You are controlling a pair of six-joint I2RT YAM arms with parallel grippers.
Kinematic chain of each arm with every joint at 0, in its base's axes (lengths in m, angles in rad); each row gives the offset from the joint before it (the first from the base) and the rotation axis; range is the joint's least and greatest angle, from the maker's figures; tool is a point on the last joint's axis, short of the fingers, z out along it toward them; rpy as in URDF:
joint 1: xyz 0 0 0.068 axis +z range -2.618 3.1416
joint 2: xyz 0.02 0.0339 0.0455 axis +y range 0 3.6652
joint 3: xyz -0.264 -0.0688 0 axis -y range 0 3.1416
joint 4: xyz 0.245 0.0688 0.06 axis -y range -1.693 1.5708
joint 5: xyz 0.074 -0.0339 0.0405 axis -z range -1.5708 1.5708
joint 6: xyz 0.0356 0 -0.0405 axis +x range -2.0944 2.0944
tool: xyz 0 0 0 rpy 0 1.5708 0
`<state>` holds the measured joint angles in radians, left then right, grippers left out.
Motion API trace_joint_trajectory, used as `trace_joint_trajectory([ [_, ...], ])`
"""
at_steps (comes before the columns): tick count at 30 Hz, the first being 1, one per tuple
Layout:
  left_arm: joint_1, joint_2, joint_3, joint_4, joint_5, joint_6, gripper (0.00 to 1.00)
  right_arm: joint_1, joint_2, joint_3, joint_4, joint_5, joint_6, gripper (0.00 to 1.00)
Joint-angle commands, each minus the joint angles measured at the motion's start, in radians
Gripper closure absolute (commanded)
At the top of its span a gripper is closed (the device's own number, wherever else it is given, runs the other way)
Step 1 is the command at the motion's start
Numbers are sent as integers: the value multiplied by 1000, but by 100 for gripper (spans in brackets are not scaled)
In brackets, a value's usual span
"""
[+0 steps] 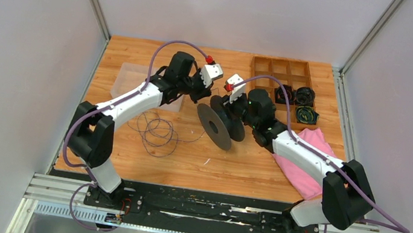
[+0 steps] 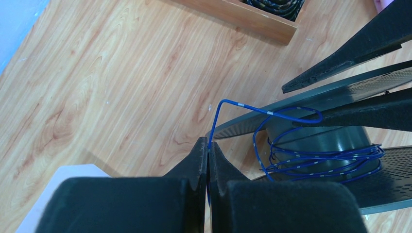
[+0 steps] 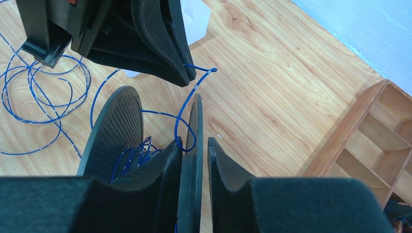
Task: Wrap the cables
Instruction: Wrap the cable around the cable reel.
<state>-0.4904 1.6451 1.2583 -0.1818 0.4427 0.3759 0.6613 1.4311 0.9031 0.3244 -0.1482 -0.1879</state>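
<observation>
The left gripper (image 2: 209,145) pinches the blue cable (image 2: 320,158) tight so it can lead it onto the spool (image 1: 214,128), the right gripper (image 3: 195,143) puts narrow jaws around one spool side to steady it, though I cannot tell if they squeeze, and spare loops lie on the table (image 1: 246,165).

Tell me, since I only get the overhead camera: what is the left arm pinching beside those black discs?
Observer: The left pincer is shut on a thin blue cable with small white marks.
Operator: Is any of it wound on yet?
Observer: Yes, several blue turns circle the hub of the reel.
Operator: And the other arm?
Observer: The right pincer has one finger on either side of a reel disc. I cannot tell whether it is squeezing.
</observation>
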Motion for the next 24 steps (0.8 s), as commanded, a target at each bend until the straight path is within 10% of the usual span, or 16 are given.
trace_joint_trajectory([
  [1,-2,17,33,0,24,-9,100,12,6,0,0,32,-2,74],
  [24,-21,29,1,2,-32,45,100,21,15,-5,-24,77,-44,85],
])
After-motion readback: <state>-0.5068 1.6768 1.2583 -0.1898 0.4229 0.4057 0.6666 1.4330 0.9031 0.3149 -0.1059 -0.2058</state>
